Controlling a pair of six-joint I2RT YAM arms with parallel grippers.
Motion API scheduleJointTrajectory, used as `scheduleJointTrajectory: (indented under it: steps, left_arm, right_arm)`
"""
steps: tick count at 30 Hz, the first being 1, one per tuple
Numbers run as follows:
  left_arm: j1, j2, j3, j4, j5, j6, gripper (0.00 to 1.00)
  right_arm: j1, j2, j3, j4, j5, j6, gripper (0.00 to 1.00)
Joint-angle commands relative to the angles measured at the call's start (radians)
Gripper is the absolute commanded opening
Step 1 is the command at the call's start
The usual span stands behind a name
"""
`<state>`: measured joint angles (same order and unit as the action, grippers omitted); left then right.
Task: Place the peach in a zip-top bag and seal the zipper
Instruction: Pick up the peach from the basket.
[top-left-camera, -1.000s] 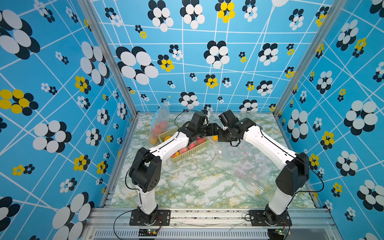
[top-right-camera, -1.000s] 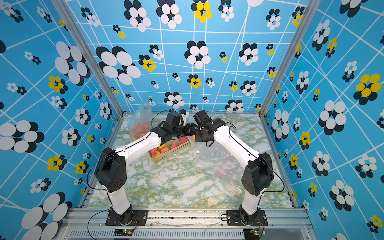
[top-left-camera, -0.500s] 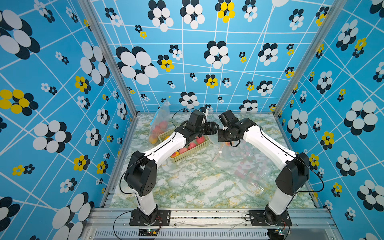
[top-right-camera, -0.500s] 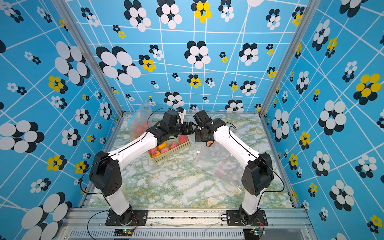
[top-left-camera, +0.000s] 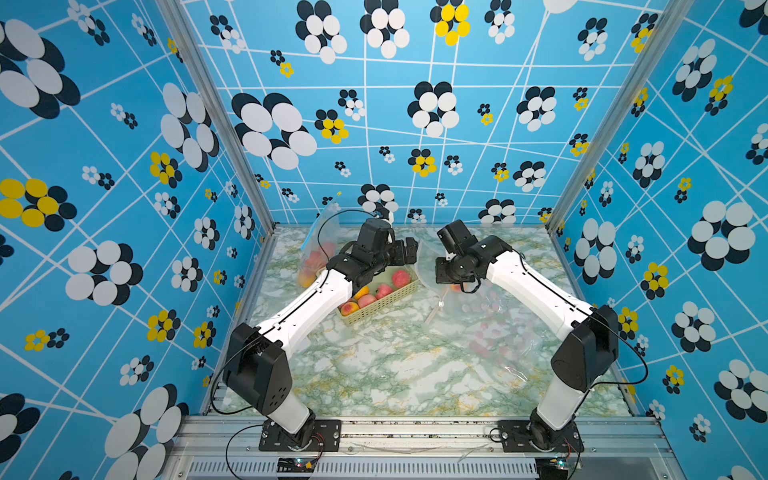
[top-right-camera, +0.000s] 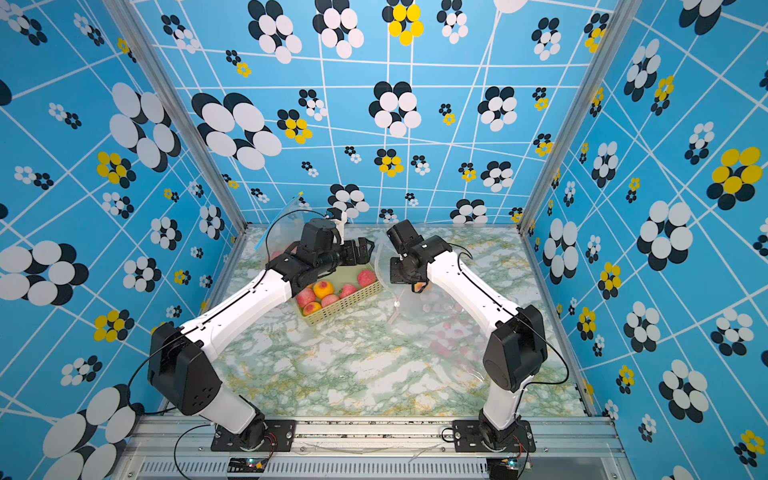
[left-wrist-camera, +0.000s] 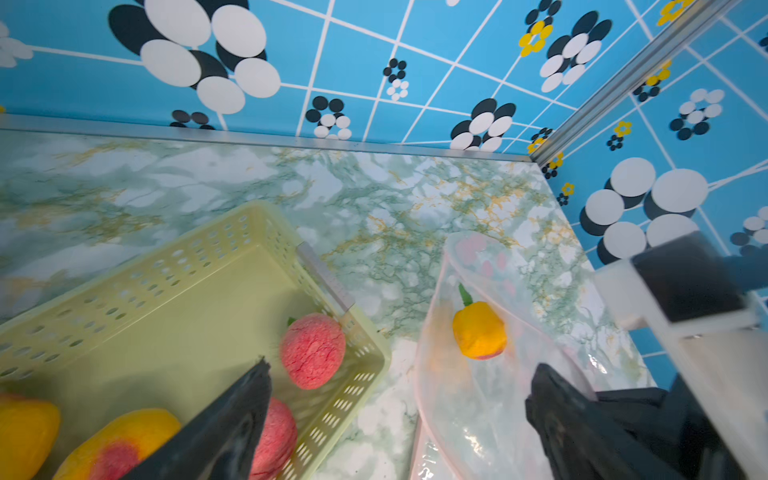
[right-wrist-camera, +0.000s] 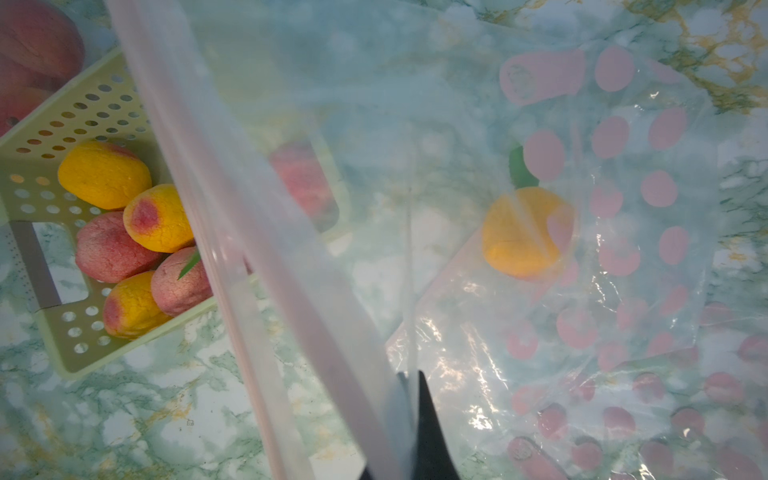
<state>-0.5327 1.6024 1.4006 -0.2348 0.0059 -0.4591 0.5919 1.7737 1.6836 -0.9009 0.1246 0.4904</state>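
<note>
A yellow-orange peach (left-wrist-camera: 478, 330) (right-wrist-camera: 525, 230) lies inside the clear zip-top bag (left-wrist-camera: 457, 399) (right-wrist-camera: 457, 124) with pink dots. In both top views the peach (top-left-camera: 456, 287) (top-right-camera: 419, 286) peeks out under the right wrist. My right gripper (right-wrist-camera: 411, 376) is shut on the bag's rim and holds the mouth up off the table. My left gripper (left-wrist-camera: 401, 368) (top-left-camera: 409, 251) hangs open and holds nothing. It is over the right end of the yellow basket (left-wrist-camera: 249, 232) (top-left-camera: 386, 305), just left of the bag's mouth.
Several more peaches (right-wrist-camera: 104, 174) lie in the basket. A second clear bag (top-left-camera: 318, 253) holding fruit leans in the back left corner. The rest of the dotted bag (top-right-camera: 449, 332) lies flat on the marble table (top-left-camera: 395, 374) under the right arm. Patterned walls close in three sides.
My left gripper has opened wide and pulled back left from the bag's mouth. The peach it carried now lies inside the bag. The right gripper keeps its grip.
</note>
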Motion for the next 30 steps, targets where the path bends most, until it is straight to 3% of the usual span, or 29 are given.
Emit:
scheduleJointTrajectory:
  steps: [1, 8, 23, 30]
  left_arm:
    - [0.036, 0.046, -0.014, -0.092, -0.036, 0.029, 0.99]
    - [0.075, 0.163, 0.044, -0.196, 0.016, 0.089, 1.00]
    - [0.109, 0.446, 0.252, -0.330, 0.171, 0.170, 0.82]
    - [0.112, 0.514, 0.311, -0.372, 0.226, 0.171, 0.81]
  right_arm:
    - [0.003, -0.007, 0.014, -0.005, 0.007, 0.011, 0.00]
    - [0.003, -0.005, 0.013, -0.003, 0.010, 0.013, 0.00]
    - [0.003, -0.005, 0.000, 0.005, 0.009, 0.011, 0.00]
    - [0.003, -0.015, -0.021, 0.026, -0.003, 0.001, 0.00]
